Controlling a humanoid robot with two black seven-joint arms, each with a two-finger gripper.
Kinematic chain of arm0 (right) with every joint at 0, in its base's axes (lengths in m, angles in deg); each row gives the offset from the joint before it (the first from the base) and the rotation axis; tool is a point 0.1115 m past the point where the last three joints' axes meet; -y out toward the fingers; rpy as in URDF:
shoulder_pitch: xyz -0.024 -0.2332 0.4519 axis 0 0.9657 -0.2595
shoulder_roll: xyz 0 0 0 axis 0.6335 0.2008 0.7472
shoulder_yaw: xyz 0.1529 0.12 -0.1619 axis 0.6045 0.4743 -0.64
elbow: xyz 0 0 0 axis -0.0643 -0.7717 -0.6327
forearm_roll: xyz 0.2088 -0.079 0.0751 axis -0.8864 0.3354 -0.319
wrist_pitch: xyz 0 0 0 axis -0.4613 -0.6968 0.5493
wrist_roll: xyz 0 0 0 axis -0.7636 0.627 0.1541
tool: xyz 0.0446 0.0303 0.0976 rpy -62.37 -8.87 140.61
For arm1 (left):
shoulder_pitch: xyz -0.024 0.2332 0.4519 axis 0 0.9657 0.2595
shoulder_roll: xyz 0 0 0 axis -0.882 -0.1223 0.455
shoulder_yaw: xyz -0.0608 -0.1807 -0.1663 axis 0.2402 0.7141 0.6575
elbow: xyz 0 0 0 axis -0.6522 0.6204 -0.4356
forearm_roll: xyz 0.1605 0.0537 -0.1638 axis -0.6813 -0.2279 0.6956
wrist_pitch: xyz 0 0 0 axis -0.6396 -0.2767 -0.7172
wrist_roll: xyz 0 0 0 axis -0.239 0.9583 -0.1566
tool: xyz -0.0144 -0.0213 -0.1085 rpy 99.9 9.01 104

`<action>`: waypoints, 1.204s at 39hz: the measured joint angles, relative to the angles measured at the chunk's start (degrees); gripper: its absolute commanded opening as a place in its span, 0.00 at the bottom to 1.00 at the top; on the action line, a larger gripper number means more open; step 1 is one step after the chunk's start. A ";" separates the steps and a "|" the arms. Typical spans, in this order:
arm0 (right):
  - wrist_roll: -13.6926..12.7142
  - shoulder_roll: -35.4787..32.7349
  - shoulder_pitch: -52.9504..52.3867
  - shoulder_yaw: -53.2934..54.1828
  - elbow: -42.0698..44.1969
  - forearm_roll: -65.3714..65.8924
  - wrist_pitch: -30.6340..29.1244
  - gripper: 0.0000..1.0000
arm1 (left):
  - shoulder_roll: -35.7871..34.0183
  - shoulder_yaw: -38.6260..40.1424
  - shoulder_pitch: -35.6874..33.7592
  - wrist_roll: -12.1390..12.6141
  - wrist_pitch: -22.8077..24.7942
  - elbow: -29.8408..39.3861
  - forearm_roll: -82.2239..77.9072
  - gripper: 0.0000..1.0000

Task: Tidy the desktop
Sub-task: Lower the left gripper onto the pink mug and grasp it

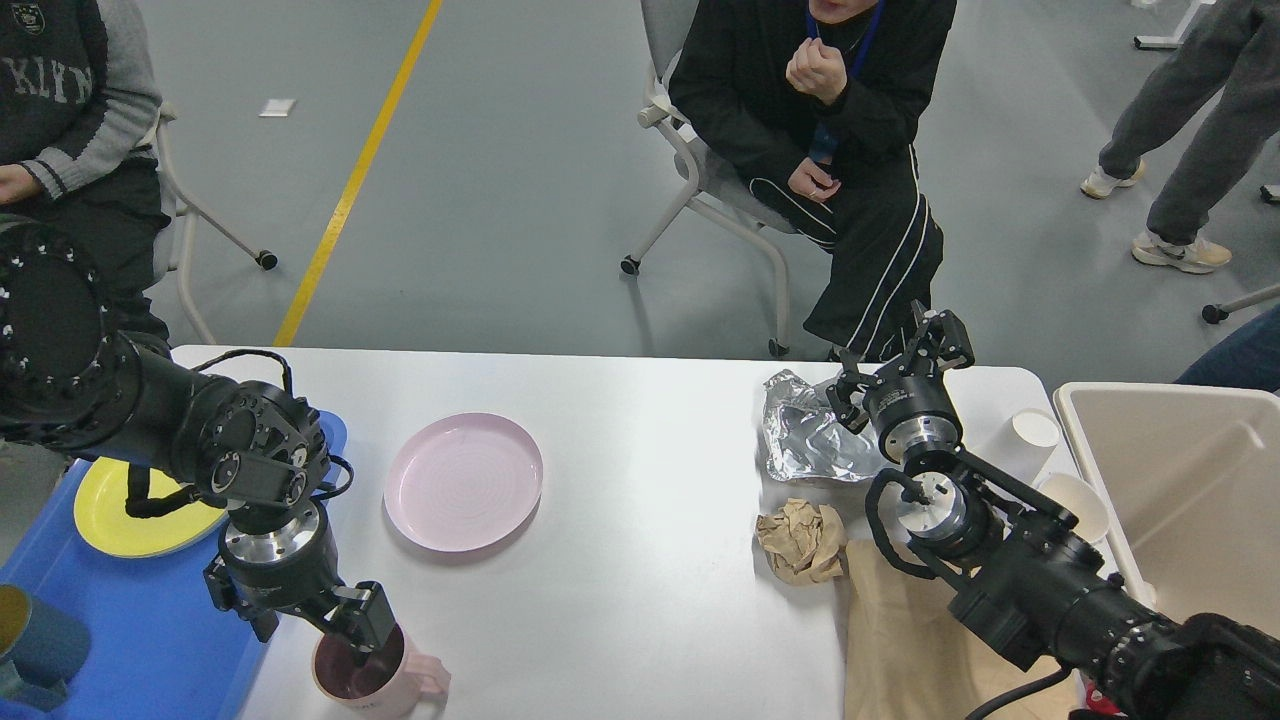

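The white desktop point(640, 600) holds a pink plate point(463, 482) left of centre and a pink mug point(395, 678) at the front left. My left gripper point(312, 630) points down at the mug, open. One finger dips inside the mug and the other stands outside its left wall. Crumpled silver foil point(805, 438), a crumpled brown paper ball point(800, 540) and a flat brown paper bag point(895, 640) lie at the right. My right gripper point(900, 362) hovers open just right of the foil at the far edge, holding nothing.
A blue tray point(150, 640) at the left carries a yellow plate point(105, 510) and a blue-and-yellow cup point(30, 640). A beige bin point(1190, 480) stands at the right, with two white paper cups point(1030, 430) beside it. People sit beyond the table's far edge.
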 measured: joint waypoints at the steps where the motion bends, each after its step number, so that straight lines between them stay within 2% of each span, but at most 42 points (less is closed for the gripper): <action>1: 0.00 0.00 0.00 0.00 0.00 0.00 0.00 1.00 | -0.04 0.00 0.23 0.02 -0.82 0.04 0.00 0.97; 18: 0.00 0.00 0.00 0.00 0.00 -0.01 0.00 1.00 | 0.13 -0.04 3.26 0.12 -4.91 0.29 -0.05 0.92; 24: 0.00 0.00 0.00 0.00 0.00 -0.01 0.00 1.00 | -0.01 -0.27 4.65 0.95 -7.22 0.61 -0.06 0.86; 26: 0.00 0.00 0.00 0.00 -0.01 0.00 0.00 1.00 | -0.03 -0.59 4.87 1.51 -7.85 0.65 -0.06 0.77; 28: 0.00 0.00 0.00 0.00 -0.04 0.00 0.00 1.00 | -0.08 -0.85 5.10 1.99 -8.42 0.67 -0.07 0.73; 39: 0.00 0.00 0.00 0.00 -0.01 -0.01 0.00 1.00 | -0.20 -1.31 5.57 2.22 -9.54 0.68 -0.07 0.66; 47: 0.00 0.00 0.02 0.00 0.03 -0.05 0.00 1.00 | -0.20 -1.21 7.19 2.22 -13.97 0.68 -0.07 0.61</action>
